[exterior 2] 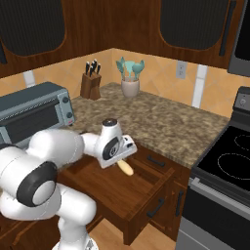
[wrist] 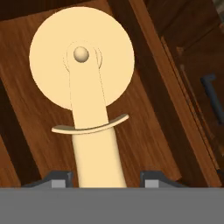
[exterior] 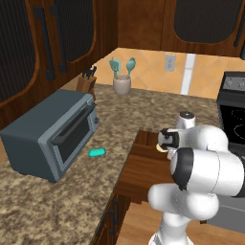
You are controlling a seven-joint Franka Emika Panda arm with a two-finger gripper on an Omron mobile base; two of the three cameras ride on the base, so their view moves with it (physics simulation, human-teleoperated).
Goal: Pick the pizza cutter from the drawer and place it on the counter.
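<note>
The pizza cutter point(wrist: 83, 65), pale tan with a round disc and a tapered handle, lies in the open drawer point(exterior 2: 122, 195) on its wood-grain floor. In the hand view its handle runs down between my two finger tips, with a small gap showing on the right side. My gripper point(wrist: 106, 179) is open and astride the handle, low inside the drawer point(exterior: 141, 167). From the right base view the tan handle end point(exterior 2: 126, 168) pokes out under my gripper point(exterior 2: 123, 158). The granite counter point(exterior: 143, 110) runs behind and to the left of the drawer.
A grey toaster oven point(exterior: 48, 134) stands on the counter at left, with a small teal bar point(exterior: 96, 152) in front of it. A knife block point(exterior 2: 91, 84) and a jar of teal spatulas point(exterior 2: 130, 80) stand at the back. A black stove point(exterior 2: 229, 156) lies to the right.
</note>
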